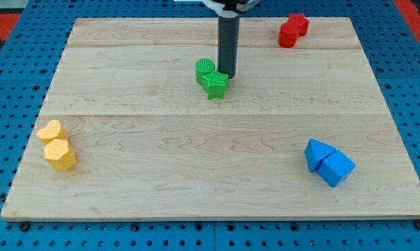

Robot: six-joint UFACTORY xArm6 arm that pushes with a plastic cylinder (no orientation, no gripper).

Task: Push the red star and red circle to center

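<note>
The rod's tip (227, 74), which has no jaws and holds nothing, is seen touching the green blocks (211, 77) near the board's (196, 167) upper middle, while the two red blocks (293, 29), touching, lie up-right at the view's top edge.
</note>
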